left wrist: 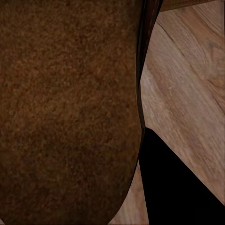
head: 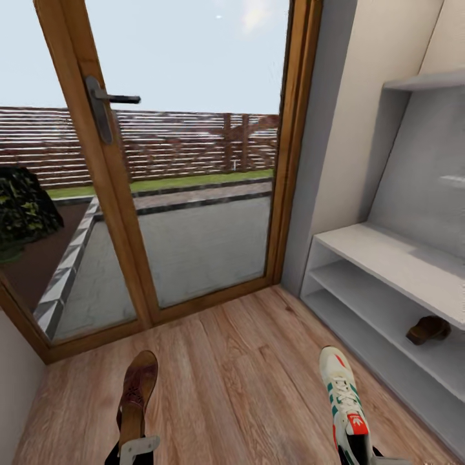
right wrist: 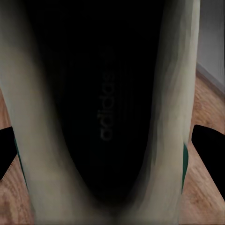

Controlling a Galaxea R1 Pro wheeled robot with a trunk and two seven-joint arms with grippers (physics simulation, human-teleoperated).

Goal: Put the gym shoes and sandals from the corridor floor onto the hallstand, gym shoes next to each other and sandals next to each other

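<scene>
Brown leather, matte and grainy, filled the left wrist view: the slim brown leather sandal [head: 137,395] was clamped heel-end in the left claw [head: 137,447], toe pointing forward above the light wood-plank corridor floor [head: 239,387]. At lower right, the right claw [head: 358,455] gripped the white lace-up gym shoe with green stripes and red-orange tongue [head: 345,400] likewise. A second brown sandal [head: 427,329] lay on a shelf of the low white-grey hallstand [head: 381,248] beside the wood-framed glass door [head: 187,161].

left tool [head: 137,447] has a pale grey flat plate; black fingers [left wrist: 178,187] in wrist views.
</scene>
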